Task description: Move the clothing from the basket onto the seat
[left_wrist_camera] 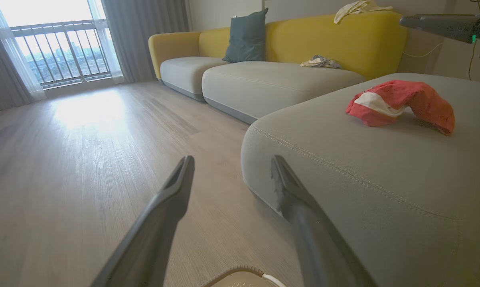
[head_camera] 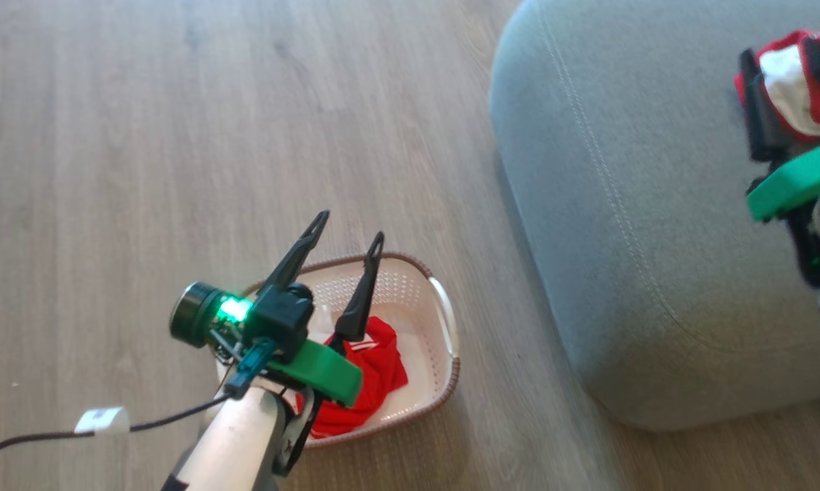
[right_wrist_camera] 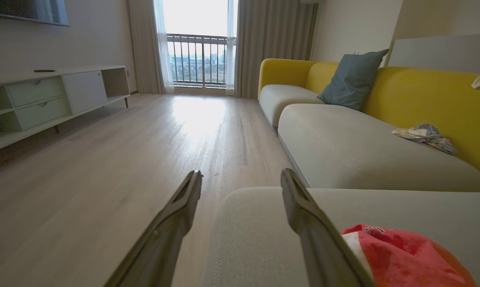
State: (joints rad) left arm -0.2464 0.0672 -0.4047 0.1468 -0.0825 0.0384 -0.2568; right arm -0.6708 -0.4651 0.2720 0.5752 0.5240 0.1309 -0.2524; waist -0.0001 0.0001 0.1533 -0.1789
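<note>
Task approx half done. One red garment (left_wrist_camera: 399,105) lies on sofa seat (head_camera: 621,204), 3 o'clock in head view, beside R hand (right_wrist_camera: 241,174): fingers wide, empty. Second red garment (head_camera: 375,372) in basket (head_camera: 444,307), 6 o'clock; L hand (head_camera: 352,225) above it, wide, empty.

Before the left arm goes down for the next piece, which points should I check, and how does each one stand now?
1. The left gripper is open: ok, fingers apart, nothing between them.
2. It is over the basket: ok in the head view; its height, cannot tell.
3. The red garment in the basket is free to grasp: ok, nothing lies on it.
4. The other red garment rests on the seat: ok, away from the edge.
5. The right gripper has let go: ok, open, with that garment beside one finger.
</note>
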